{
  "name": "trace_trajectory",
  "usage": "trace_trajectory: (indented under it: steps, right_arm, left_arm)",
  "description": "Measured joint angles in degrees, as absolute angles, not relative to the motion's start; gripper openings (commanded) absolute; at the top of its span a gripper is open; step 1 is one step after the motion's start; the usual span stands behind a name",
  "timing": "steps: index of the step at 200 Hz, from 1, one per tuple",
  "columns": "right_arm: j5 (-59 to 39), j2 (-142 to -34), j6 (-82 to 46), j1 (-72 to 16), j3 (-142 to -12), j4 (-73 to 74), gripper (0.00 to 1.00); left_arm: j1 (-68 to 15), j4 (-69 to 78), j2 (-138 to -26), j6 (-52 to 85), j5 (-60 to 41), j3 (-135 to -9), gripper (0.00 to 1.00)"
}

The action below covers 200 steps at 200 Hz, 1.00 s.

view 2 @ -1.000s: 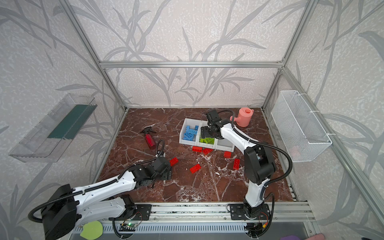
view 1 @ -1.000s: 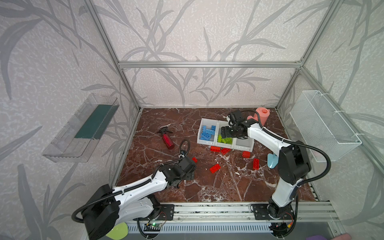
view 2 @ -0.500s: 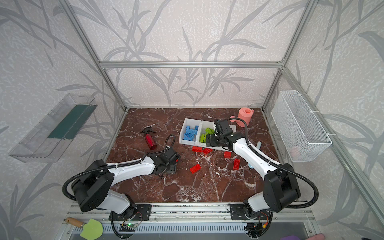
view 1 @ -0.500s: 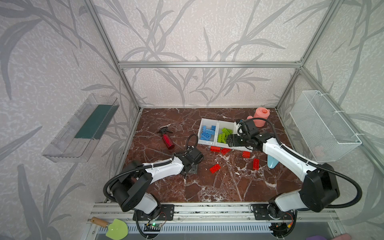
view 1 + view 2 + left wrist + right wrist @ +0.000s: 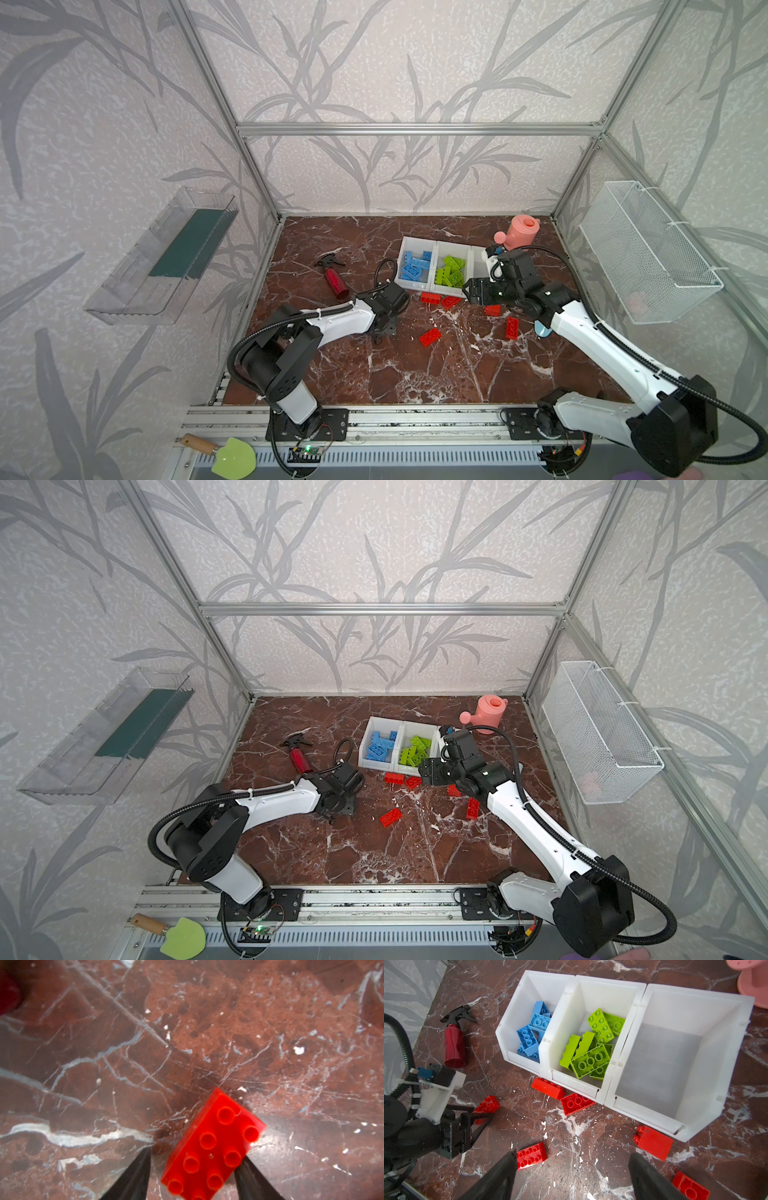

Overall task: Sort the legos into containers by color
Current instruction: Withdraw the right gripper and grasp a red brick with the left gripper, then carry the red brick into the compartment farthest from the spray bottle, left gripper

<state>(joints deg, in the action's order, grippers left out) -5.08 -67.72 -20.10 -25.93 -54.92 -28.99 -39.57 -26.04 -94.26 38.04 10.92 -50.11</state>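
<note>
left gripper straddles a red brick, right gripper spread over the table

the right wrist view looks into the containers (image 5: 641, 991): blue legos (image 5: 529, 1039) in one end bin, green legos (image 5: 591, 1059) in the middle, only white floor in the other end bin, which the right arm (image 5: 602, 345) partly covers in both top views. that arm reaches forward, right gripper (image 5: 574, 1178) spread wide, holding nothing. the left arm (image 5: 332, 324) lies low, wrist bent down. both wrist views show the left gripper (image 5: 195, 1155) straddling a red brick (image 5: 212, 1142), studs up on the table (image 5: 415, 374), long axis slanted across the gap, one finger touching, the other just clear.
</note>
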Motion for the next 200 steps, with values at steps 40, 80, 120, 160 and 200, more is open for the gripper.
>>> trace_trajectory:
  steps: [40,80,120,160,200]
  right_arm:
    - [-5.1,-65.0,-20.0,-26.0,-54.2,-30.0,0.85]
    - [-5.1,-64.3,-20.0,-26.2,-53.3,-30.2,0.83]
    - [-5.4,-63.7,-20.1,-26.2,-51.0,-30.2,0.83]
    - [-6.3,-61.0,-20.6,-26.2,-47.1,-29.7,0.82]
    - [-7.3,-57.1,-21.7,-26.2,-40.8,-29.4,0.82]
  left_arm:
    - [-39.6,-25.0,-94.8,38.2,9.8,-50.4,0.43]
    - [-39.6,-24.7,-95.0,38.5,9.1,-50.5,0.3]
    - [-39.7,-24.8,-95.0,38.5,8.9,-50.7,0.26]
    - [-41.4,-26.4,-94.9,38.5,8.8,-52.4,0.26]
    - [-44.0,-28.1,-93.9,37.7,8.6,-59.3,0.26]
